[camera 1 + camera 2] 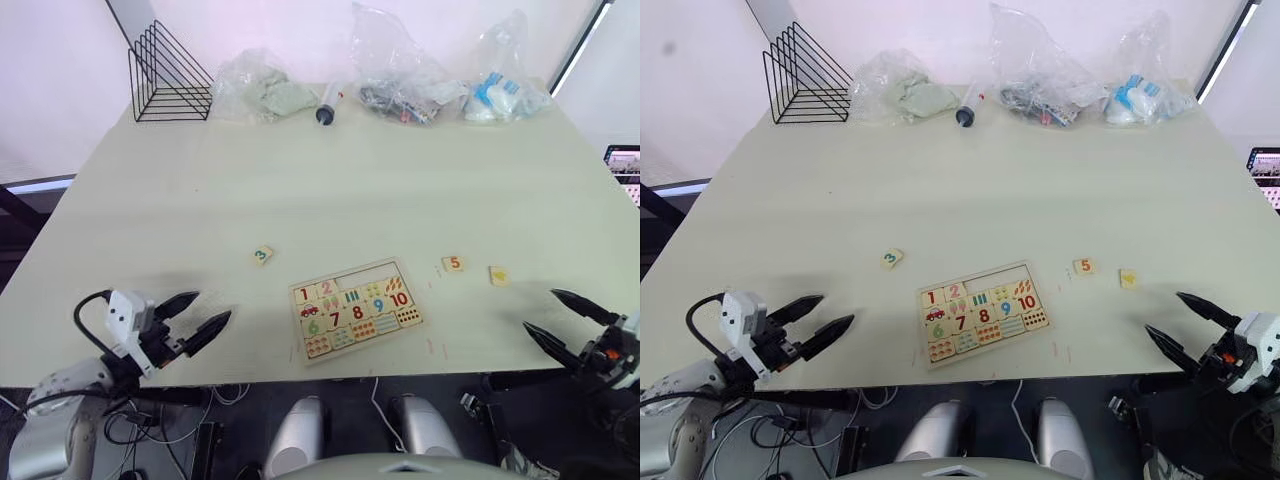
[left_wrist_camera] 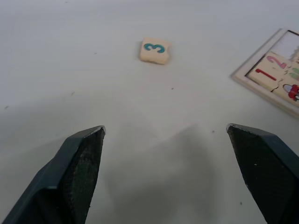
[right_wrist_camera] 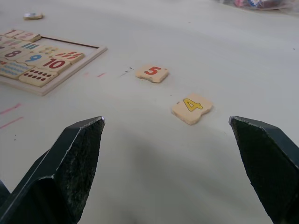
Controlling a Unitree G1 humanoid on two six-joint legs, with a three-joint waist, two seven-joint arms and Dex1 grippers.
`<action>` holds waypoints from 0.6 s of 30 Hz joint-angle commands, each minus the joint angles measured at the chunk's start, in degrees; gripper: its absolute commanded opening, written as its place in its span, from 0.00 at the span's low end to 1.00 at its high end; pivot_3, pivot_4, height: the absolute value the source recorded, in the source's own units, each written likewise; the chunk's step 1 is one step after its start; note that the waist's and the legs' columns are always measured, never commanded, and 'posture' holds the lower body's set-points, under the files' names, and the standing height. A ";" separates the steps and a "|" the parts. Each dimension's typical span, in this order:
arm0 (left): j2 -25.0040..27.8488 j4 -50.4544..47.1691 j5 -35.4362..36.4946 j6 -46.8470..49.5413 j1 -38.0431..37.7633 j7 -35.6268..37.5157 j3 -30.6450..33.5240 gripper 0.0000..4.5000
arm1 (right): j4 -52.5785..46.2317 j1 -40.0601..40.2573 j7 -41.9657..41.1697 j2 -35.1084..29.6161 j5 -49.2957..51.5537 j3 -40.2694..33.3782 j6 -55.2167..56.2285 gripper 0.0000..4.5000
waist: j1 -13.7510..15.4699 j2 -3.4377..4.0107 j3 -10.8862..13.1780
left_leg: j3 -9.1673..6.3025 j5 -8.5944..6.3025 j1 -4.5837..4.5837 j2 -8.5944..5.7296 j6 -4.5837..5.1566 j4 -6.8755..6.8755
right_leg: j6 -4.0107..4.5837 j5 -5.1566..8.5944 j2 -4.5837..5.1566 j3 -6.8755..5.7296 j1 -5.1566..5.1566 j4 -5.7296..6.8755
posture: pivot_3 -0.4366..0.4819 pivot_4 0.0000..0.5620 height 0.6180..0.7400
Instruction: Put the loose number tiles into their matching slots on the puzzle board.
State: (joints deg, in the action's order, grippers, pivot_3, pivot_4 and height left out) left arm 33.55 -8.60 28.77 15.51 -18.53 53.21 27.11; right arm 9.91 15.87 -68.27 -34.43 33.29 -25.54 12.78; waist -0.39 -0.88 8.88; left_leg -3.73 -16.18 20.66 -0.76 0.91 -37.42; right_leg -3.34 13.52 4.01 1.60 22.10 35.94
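Observation:
The puzzle board (image 1: 392,328) lies near the table's front edge, with tiles 1 and 2 set in its top row and the slots (image 1: 370,274) beside them bare. A loose green 3 tile (image 1: 262,255) (image 2: 155,50) lies to the board's left. To the board's right lie an orange 5 tile (image 1: 454,264) (image 3: 152,73) and a yellow 4 tile (image 1: 499,275) (image 3: 192,108). My left gripper (image 1: 202,317) hovers open at the front left, short of the 3. Just as empty, my right gripper (image 1: 555,315) is open at the front right, short of the 4.
Along the far edge stand a black wire rack (image 1: 168,79), a syringe-like tube (image 1: 328,105) and three clear plastic bags (image 1: 405,70) of items. A screen (image 1: 624,168) sits off the table's right side. The table top (image 1: 350,190) is wide between board and far edge.

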 commanded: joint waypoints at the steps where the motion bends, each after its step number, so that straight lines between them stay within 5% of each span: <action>1: -1.22 -1.82 0.87 -2.56 -1.19 -1.44 2.17 0.99 | -2.04 1.25 -0.98 0.64 1.63 -1.20 0.37 1.00 | 0.01 0.00 -0.03 | 0.01 0.00 -0.01 0.00 0.00 0.00 | 0.00 0.00 0.00 0.01 0.00 0.00 | 0.48 0.27 1.00; 18: -2.35 1.07 -1.23 -7.11 -0.58 -2.56 -1.02 0.99 | -2.51 1.70 3.94 4.29 -0.20 -1.96 5.20 1.00 | -0.07 -0.01 -0.11 | 0.05 0.00 -0.02 0.00 0.00 -0.01 | 0.00 0.00 -0.26 0.03 -0.01 0.00 | 0.48 0.27 1.00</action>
State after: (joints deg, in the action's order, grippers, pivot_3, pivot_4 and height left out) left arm 30.46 -7.06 28.05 9.73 -19.19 50.67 26.22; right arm 9.46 17.27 -64.83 -30.03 32.40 -25.81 16.93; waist -0.46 -0.89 8.77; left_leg -3.68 -16.18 20.64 -0.76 0.91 -37.43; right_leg -3.34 13.53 3.74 1.63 22.09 35.93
